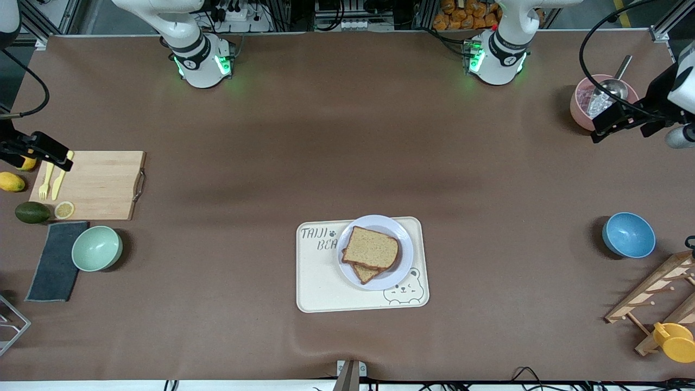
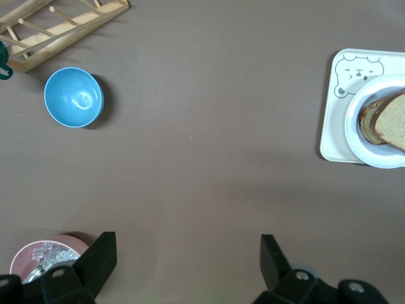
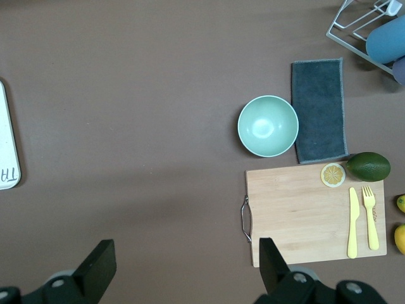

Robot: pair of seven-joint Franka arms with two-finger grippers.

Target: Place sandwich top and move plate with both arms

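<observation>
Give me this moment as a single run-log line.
bread slice: on sandwich, on plate | plate: on tray | left gripper: open, over table near pink cup | right gripper: open, above cutting board edge

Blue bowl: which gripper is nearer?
Left. The left gripper, open, hangs over the pink cup at the blue bowl's end of the table. The right gripper, open, is over the cutting board at the other end.

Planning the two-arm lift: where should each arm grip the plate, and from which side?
Judging from its pose, grip the plate by its raised rim, one arm at each end. The edge toward the left arm's end lies bare; bread nearly reaches the edge at the other end. It sits flat on the tray, so come from above.
</observation>
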